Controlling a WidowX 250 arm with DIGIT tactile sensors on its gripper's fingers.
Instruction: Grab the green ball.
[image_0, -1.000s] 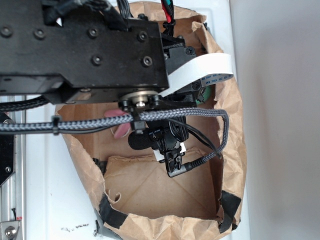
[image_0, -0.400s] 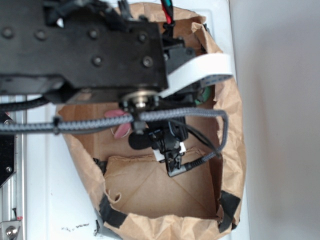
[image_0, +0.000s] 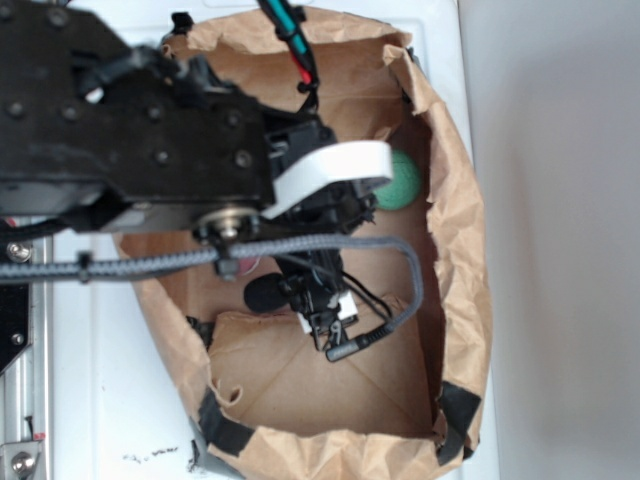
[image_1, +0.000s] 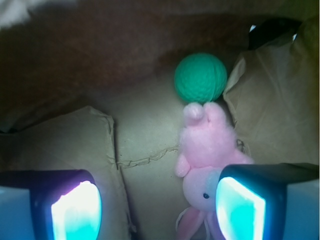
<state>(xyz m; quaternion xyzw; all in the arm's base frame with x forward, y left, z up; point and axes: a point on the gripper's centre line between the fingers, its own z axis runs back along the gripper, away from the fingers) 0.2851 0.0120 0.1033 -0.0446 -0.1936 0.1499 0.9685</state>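
In the exterior view the arm (image_0: 140, 140) fills the upper left and hides much of the paper bag (image_0: 455, 290) beneath it; the gripper itself is lost under the arm's black body, a white ribbon cable (image_0: 325, 170) and a braided cable (image_0: 300, 248), so its jaws cannot be read from here. Only part of the ball (image_0: 400, 182) shows, a green curve peeking out to the right of the ribbon cable, near the bag's right wall. A small pink scrap just under the braided cable is too little to name with certainty. The bag's brown floor (image_0: 300, 375) lies open in the lower half, with black tape (image_0: 225, 425) at the near corners of the rim. In the wrist view the gripper (image_1: 157, 207) has its jaws spread wide, holding nothing; the two fingers (image_1: 75, 207) glow at the bottom corners and are cut off by the frame edge. The ball (image_1: 200, 78) rests on the bag floor at the far end, well apart from the fingers, against the dark back wall. A pink bunny (image_1: 207, 150) lies between the ball and the right finger, its upper end touching the ball's underside; only the right edge of its lower part is hidden behind that finger. The bag's upper interior is dim and blurred.
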